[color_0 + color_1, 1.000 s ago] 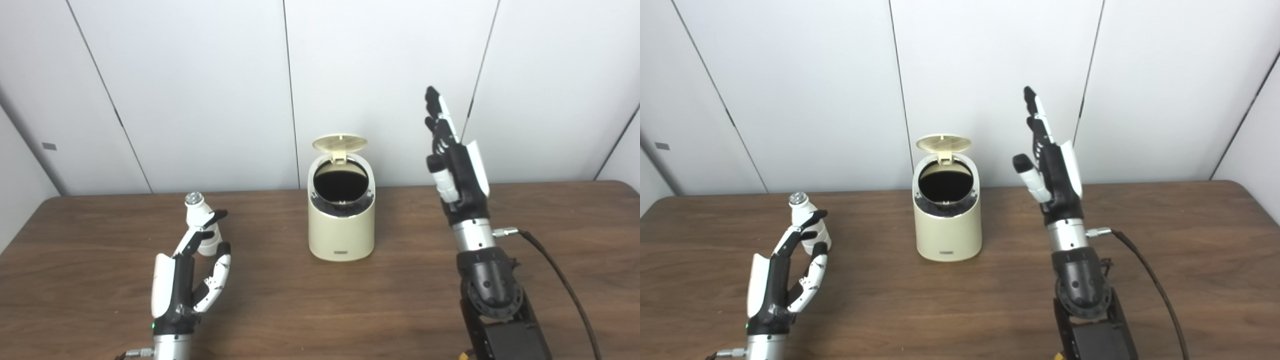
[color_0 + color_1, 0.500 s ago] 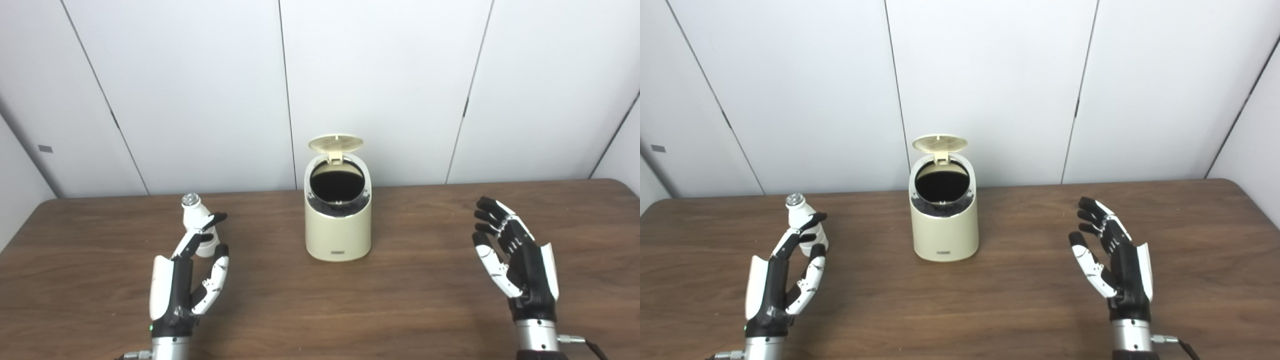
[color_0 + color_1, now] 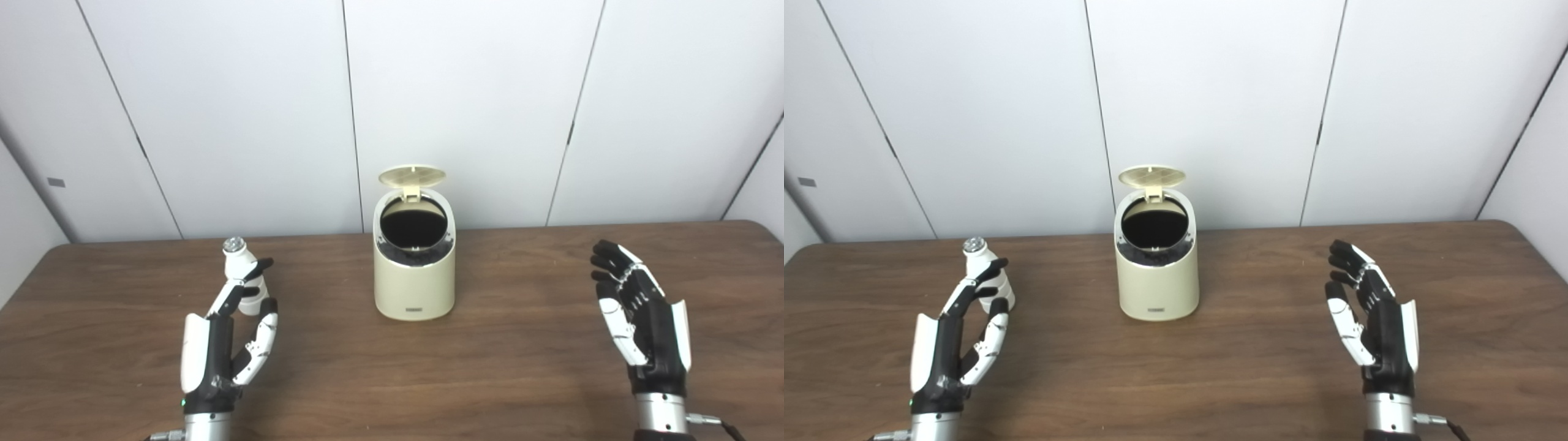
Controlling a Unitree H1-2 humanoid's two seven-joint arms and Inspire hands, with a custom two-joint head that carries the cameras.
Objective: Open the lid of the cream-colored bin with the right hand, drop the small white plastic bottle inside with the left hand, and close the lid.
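Note:
The cream-colored bin [image 3: 415,282] stands at the middle of the wooden table, its round lid [image 3: 411,177] tipped up at the back and its dark inside showing. The small white plastic bottle [image 3: 241,275] with a silvery cap stands upright at the left. My left hand [image 3: 223,340] is open just in front of the bottle, fingertips beside it, holding nothing. My right hand [image 3: 643,327] is open and empty, raised over the table well right of the bin. The same scene shows in the right eye view, with the bin [image 3: 1157,278] and the bottle [image 3: 983,272].
The brown wooden table [image 3: 502,367] ends at a white panelled wall [image 3: 245,110] just behind the bin. Its rounded right corner [image 3: 765,229] lies beyond my right hand.
My right hand came down from high beside the bin to low over the table at the right, then drifted slightly further right. The camera shifted a little. The left hand, bottle and bin kept their places.

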